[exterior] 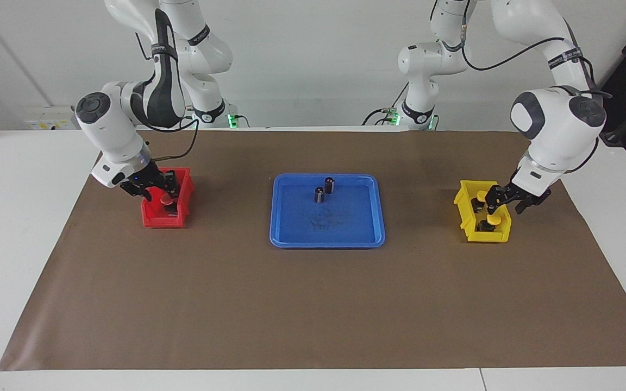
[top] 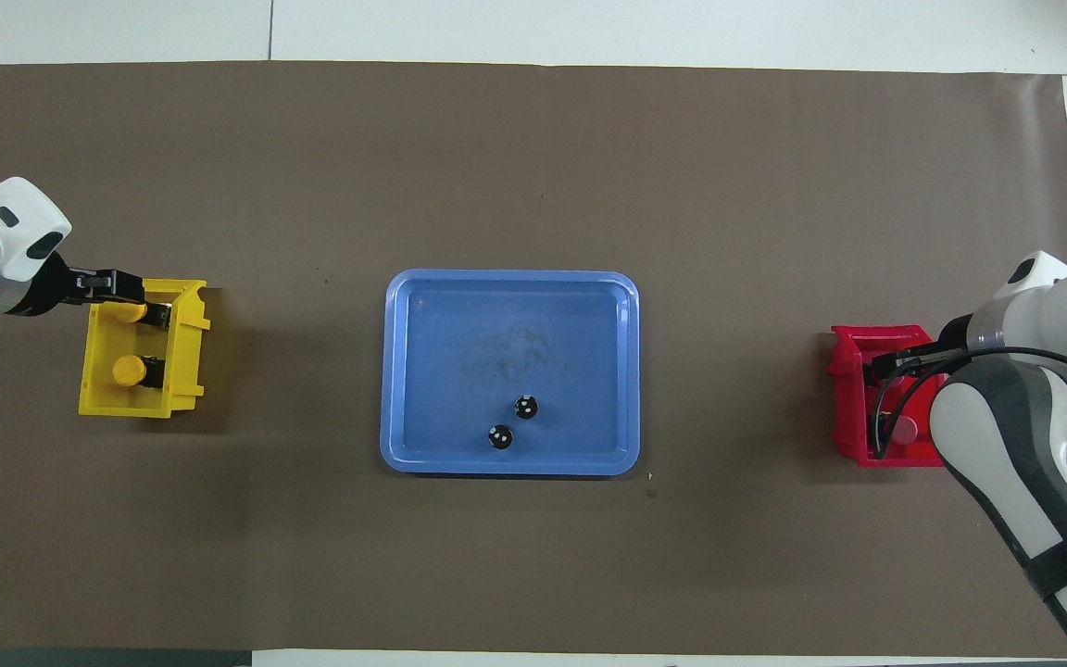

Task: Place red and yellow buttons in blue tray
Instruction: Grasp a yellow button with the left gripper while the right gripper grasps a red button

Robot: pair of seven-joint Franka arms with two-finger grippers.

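The blue tray (exterior: 364, 231) (top: 422, 371) lies at the table's middle and holds no buttons. Two yellow buttons sit in a yellow bin (exterior: 462, 198) (top: 183, 394): one farther from the robots (exterior: 491, 220) (top: 131, 312), one nearer (exterior: 477, 205) (top: 129, 371). My left gripper (exterior: 503, 202) (top: 137, 298) is open, low over the farther one. One red button (exterior: 166, 201) (top: 907, 428) shows in a red bin (exterior: 163, 221) (top: 844, 389); a second is hidden. My right gripper (exterior: 155, 193) (top: 895, 359) is open, reaching into that bin just above the cap.
Two dark capless cylinders (exterior: 329, 184) (exterior: 319, 194) stand in the tray on the side nearer the robots; they also show in the overhead view (top: 525, 406) (top: 499, 436). A brown mat (exterior: 313, 304) covers the table. The bins stand at opposite ends.
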